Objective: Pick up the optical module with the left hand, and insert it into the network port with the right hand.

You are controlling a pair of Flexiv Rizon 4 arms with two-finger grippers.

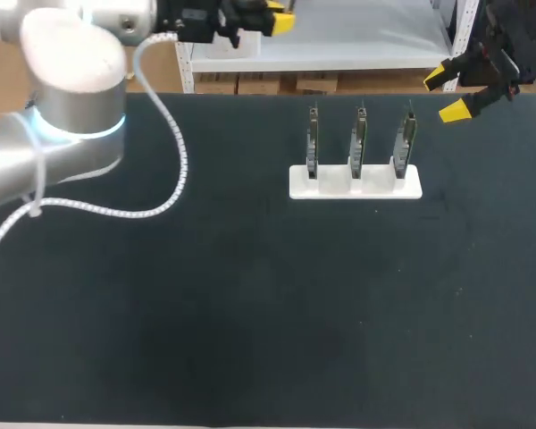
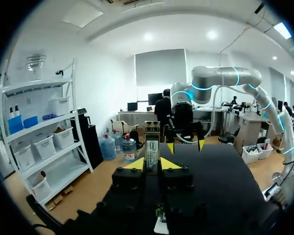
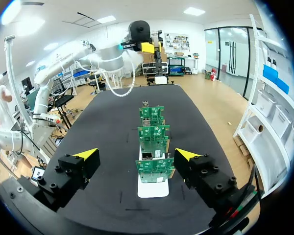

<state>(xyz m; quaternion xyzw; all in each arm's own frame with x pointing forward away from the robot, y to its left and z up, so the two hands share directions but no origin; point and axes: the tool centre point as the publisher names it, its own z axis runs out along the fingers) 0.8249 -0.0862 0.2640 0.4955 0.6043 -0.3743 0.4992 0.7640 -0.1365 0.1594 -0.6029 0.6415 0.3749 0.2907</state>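
Where left gripper point(image 2: 152, 165) pinches it, optical module point(image 2: 152, 142) stands upright; right gripper point(image 3: 136, 154) spread wide.

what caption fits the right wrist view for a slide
Open right gripper faces three green boards upright in a white holder.

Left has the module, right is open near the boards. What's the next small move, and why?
Probably swing the left gripper toward the right gripper for a handover: the left one is shut on the module, the right one stands open near the boards, apart from it.
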